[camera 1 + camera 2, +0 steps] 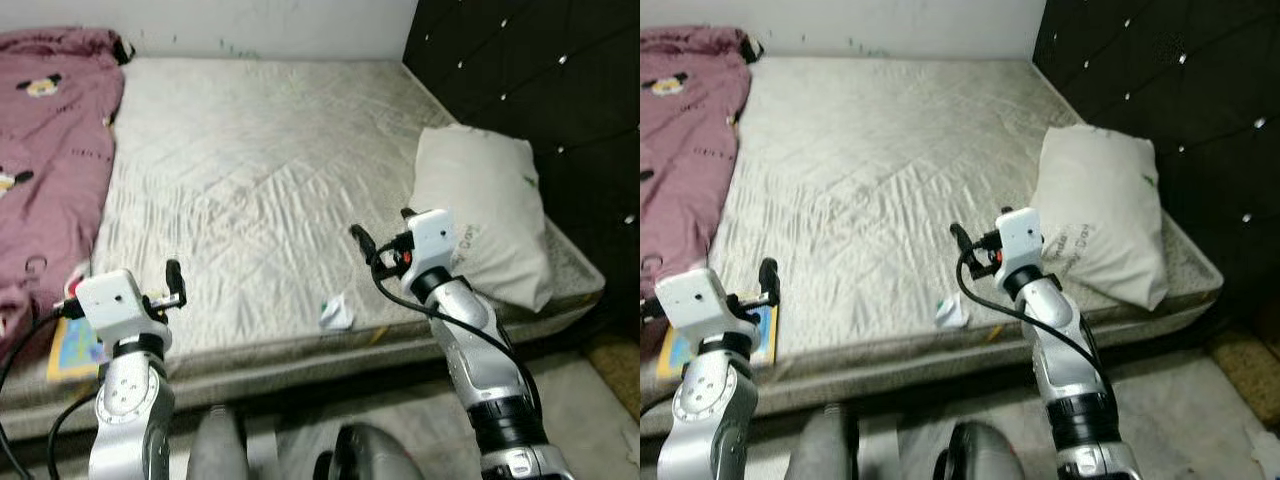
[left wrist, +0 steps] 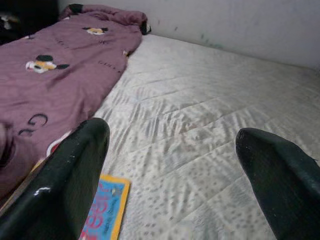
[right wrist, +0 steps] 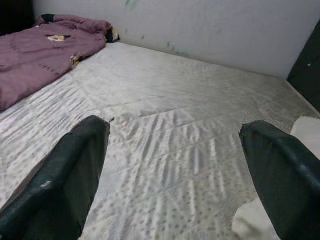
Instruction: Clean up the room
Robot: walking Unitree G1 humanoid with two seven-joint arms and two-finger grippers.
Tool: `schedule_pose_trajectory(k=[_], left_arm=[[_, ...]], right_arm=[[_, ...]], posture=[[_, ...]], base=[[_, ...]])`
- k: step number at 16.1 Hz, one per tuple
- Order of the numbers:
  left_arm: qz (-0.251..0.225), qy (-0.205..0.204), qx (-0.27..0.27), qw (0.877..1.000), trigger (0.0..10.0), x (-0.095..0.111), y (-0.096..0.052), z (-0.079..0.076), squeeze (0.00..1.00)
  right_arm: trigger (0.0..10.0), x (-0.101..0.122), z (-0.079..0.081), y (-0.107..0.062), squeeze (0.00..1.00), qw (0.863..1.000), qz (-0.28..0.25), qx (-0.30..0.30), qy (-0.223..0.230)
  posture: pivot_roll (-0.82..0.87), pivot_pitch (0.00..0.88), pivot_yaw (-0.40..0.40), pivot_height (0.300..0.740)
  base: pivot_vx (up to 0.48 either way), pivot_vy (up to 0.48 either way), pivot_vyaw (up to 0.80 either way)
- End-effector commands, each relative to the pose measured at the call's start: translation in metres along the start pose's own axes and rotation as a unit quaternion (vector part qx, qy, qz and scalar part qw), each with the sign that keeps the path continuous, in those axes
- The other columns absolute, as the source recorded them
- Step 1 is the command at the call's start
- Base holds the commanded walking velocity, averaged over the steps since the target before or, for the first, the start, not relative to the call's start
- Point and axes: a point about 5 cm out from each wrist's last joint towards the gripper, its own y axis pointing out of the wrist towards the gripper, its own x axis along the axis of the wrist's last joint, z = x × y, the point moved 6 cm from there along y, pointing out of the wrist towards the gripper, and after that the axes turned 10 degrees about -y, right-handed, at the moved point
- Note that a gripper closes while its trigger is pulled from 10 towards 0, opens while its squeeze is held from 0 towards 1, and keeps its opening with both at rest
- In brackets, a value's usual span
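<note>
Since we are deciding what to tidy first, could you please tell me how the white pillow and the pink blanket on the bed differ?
The pillow is plain off-white with small print, while the blanket is mauve pink with cartoon characters. The pillow leans against the dark padded headboard on the robot's right; the blanket lies along the bed's left side. The pillow is compact and puffy; the blanket is spread out, rumpled and much larger. Both rest on the bare mattress.

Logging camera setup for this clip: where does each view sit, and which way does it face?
Left and right eye views: head, looking down at mattress, pillow; both arms, left gripper, right gripper.
Left wrist view: along open fingers toward purple blanket, book.
Right wrist view: along open fingers across mattress to wall.
All share the mattress.
</note>
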Motion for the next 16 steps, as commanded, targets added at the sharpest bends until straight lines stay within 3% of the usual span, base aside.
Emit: schedule_pose_trajectory(k=[1,3,8,11,16], left_arm=[[-0.004,0.004,0.005,1.0,10.0,0.001,0.001,0.0,0.0],[-0.006,0.003,0.011,1.0,10.0,0.002,0.001,0.003,0.0],[-0.014,0.016,0.083,0.996,10.0,0.006,-0.001,0.029,0.0],[-0.013,0.015,0.08,0.997,10.0,0.005,-0.002,0.028,0.0],[-0.009,0.007,0.064,0.998,10.0,0.003,-0.003,0.019,0.0]], right_arm=[[10.0,0.003,0.0,0.0,0.0,1.0,-0.004,0.007,-0.009],[10.0,0.003,0.001,0.0,0.0,1.0,-0.004,0.011,-0.01],[10.0,0.002,0.003,0.001,0.0,1.0,-0.002,0.017,-0.024],[10.0,0.002,0.006,0.002,0.0,1.0,-0.002,0.019,-0.017],[10.0,0.003,0.012,0.002,0.0,0.999,-0.008,0.034,-0.022]], posture=[[0.04,0.0,-0.097,0.635],[0.04,0.0,-0.099,0.635],[0.05,0.0,-0.099,0.635],[0.05,0.0,-0.098,0.635],[0.05,0.0,-0.095,0.635]], base=[[0.0,0.0,0.0],[0.0,0.0,0.0],[0.0,0.0,0.0],[0.0,0.0,0.67],[0.0,0.0,0.0]])
